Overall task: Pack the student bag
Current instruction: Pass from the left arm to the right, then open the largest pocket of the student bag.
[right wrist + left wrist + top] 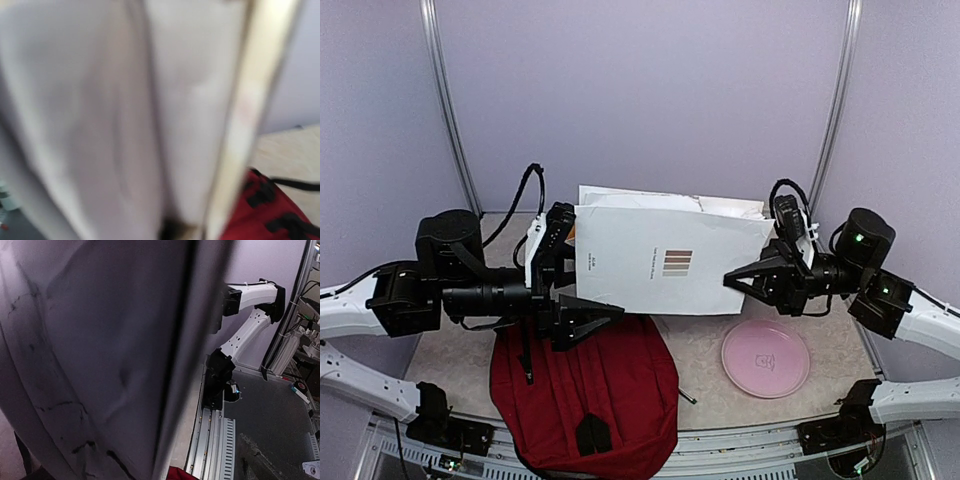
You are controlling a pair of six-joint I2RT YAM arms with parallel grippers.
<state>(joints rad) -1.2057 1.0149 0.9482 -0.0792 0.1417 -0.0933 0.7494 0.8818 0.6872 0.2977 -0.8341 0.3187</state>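
One student bag [610, 400], dark red with black straps, lies flat at the near edge of the table [705, 350], left of centre, and its near end reaches that edge. One round pink plate [766, 358] sits toward the near right corner, well apart from the bag. A strip of bare table runs between them.

Two end effectors hang above the middle of the table. The left end effector [618, 312] is over the bag's far edge, pointing right, just under the lower left corner of one sheaf of white papers [660, 262]. Its fingers are spread wide, and paper fills its wrist view. The right end effector [730, 279] points left, well apart from the bag, above the plate's far side. Its fingers are narrowed onto the right edge of the papers.

The sheaf is held up between the two, its printed cover facing the near side. It hides the far middle of the table, and the far edge meets the pale back wall.
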